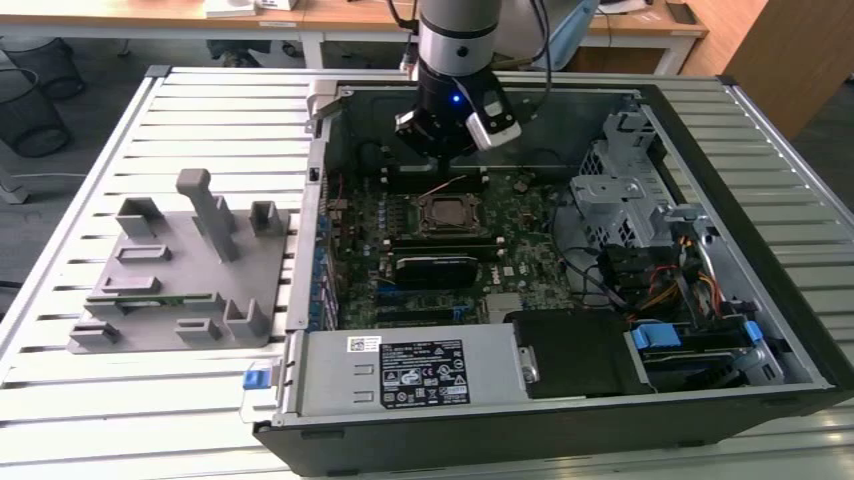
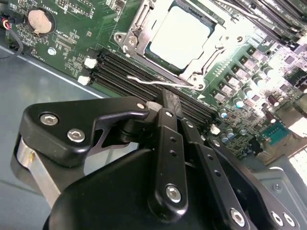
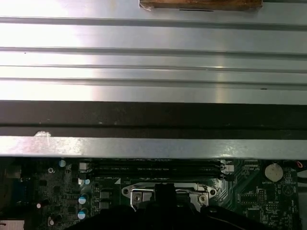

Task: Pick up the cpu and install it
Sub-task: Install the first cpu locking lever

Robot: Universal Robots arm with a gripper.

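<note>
My fingers (image 2: 165, 98) are pressed together with nothing between them, their tips hanging just above the wire lever at the edge of the socket (image 2: 144, 28). The cpu (image 2: 180, 36) lies seated in that socket, its pale metal top bare, apart from me. In the exterior view my gripper (image 1: 447, 140) hovers at twelve o'clock from the socket (image 1: 447, 212), inside the open computer case (image 1: 747, 300). The grey fixture block (image 1: 180, 270) stands on the slatted desk (image 1: 80, 180), at nine o'clock from the case.
</note>
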